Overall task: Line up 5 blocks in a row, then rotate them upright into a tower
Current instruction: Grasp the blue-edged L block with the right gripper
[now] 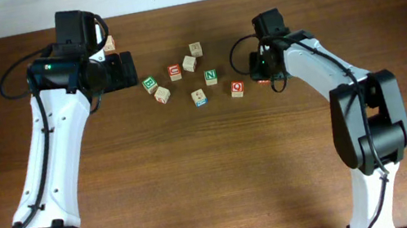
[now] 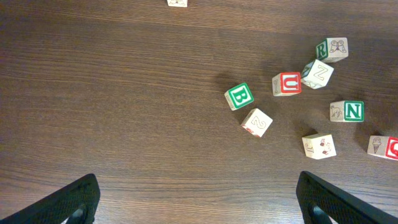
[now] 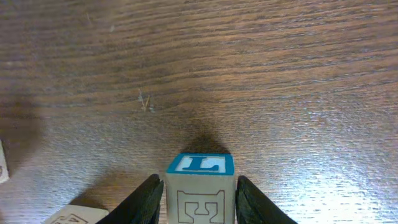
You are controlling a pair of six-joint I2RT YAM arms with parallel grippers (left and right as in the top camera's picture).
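The right gripper is clamped on a lettered cube, one finger pressed to each side, pale face up, with bare wood grain stretching ahead of it. In the overhead view this grip sits just right of the red Q cube, at the right end of the scatter. The green N cube and the blue-marked cube lie close by to the left, narrow gaps between them, and two pale cubes stand nearer the far edge of the table. The left gripper hangs spread wide and holds nothing, just left of the green B cube. Broad bare wood runs toward the arm bases.
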